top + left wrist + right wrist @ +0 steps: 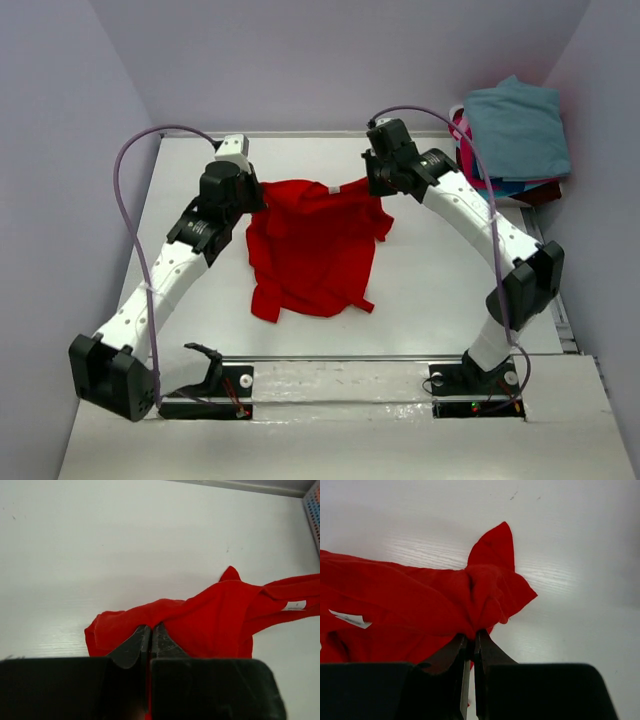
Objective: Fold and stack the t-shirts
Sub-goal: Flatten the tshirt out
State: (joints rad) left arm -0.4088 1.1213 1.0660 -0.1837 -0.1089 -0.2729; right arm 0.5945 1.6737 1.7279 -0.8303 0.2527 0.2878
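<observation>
Red t-shirt [315, 250]: one item, in hand, on the table [440, 300] between the two arms; bright plain red cloth, soft, much rumpled, not yet folded.

Left tool [151, 629]: jaws pinched fully together on a bunched fold at the shirt's far-left corner, apparently a shoulder; the cloth runs off ahead of this tool and to its right.

Held edge: the collar side, with a small white label [296, 605] roughly midway, spans from the left tool across to the right tool; the coming move turns on this line, and is judged to be a spreading or laying-out step before the first fold.

Long axis of the body: crosswise to the held edge, trailing back from both tools toward the arm bases; the hem end lies in uneven folds on the table; a sleeve-like flap sticks out just behind the right tool.

Right tool [471, 637]: jaws likewise closed tight, gripping a wad of cloth at the opposite shoulder; a pointed tip of fabric stands just beyond it; the shirt runs off to its left.

Nearness: neither arm is nearer; each has its own corner.

Other t-shirts [515, 130]: teal-blue on top, pink and dark layers beneath; heaped off to the right of the right tool, by the far right corner; well apart from the red one.
</observation>
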